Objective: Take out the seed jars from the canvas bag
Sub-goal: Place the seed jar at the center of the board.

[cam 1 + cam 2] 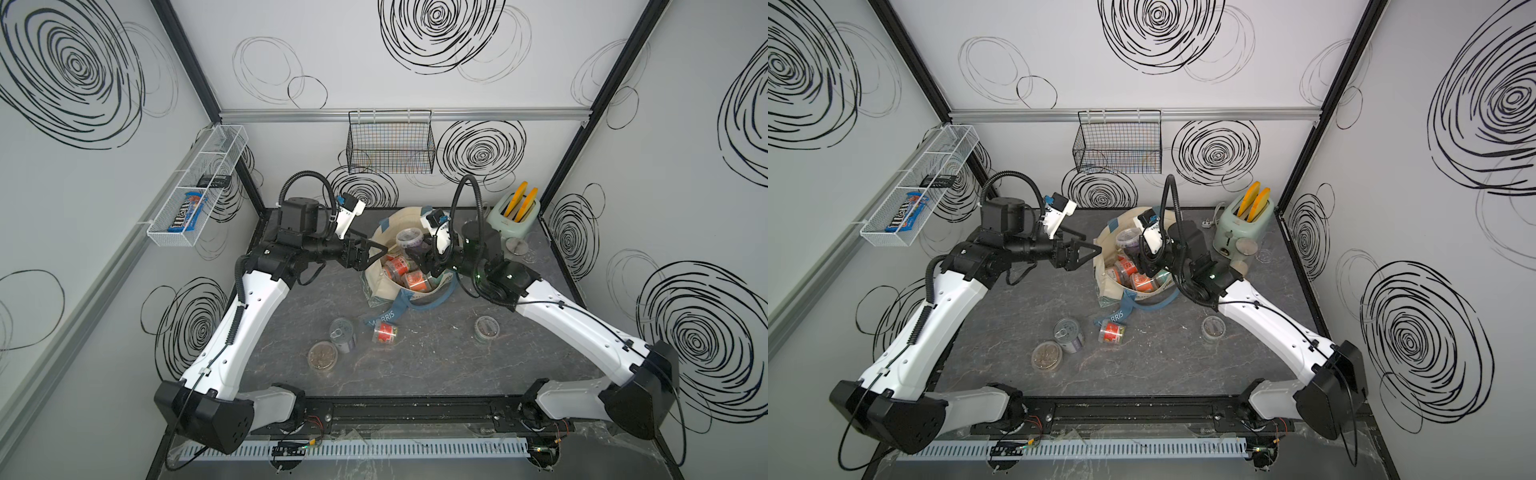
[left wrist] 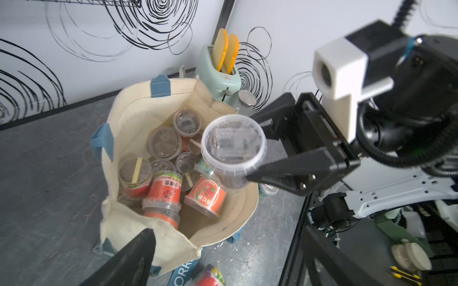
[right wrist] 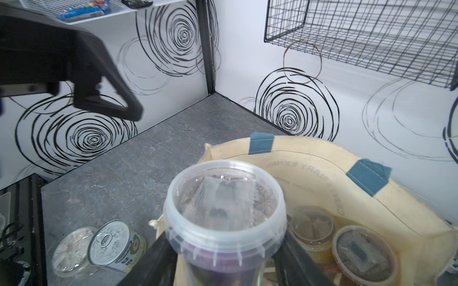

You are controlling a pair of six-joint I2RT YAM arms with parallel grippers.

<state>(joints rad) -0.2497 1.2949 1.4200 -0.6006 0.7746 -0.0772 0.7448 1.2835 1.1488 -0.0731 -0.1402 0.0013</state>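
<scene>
Canvas bag (image 1: 376, 284) (image 1: 1106, 286): I read it as upright with its mouth open, slightly above centre in both top views, on the grey table (image 1: 436, 353). Its blue strap trails onto the table below it in frame.

Toaster (image 1: 513, 214): pale green, to the upper right of the bag in the top views, with two yellow slices standing in the slots.

Left gripper (image 1: 370, 257): I see the jaws spread wide and empty. It sits at the bag's left rim in the top views. One fingertip reaches the rim, and I cannot tell whether it touches the fabric.

Right gripper (image 2: 254, 148): the jaws are clamped on the purple-labelled jar (image 2: 234, 146) (image 3: 223, 210), one finger on each side of the body below the lid. The jar is upright above the bag's mouth, at centre frame in the left wrist view.

Tin can (image 1: 343, 332): on the table, below and left of the bag in the top views.

Seed jars (image 2: 164, 190): most are inside the bag, several lid-up and some red-labelled ones on their sides. Three are out on the table:
- a red-labelled jar (image 1: 384, 332) on its side, just beside the strap end
- a lid-up jar (image 1: 322, 355) just beside the can
- a second lid-up jar (image 1: 487, 328) at the bag's lower right
</scene>
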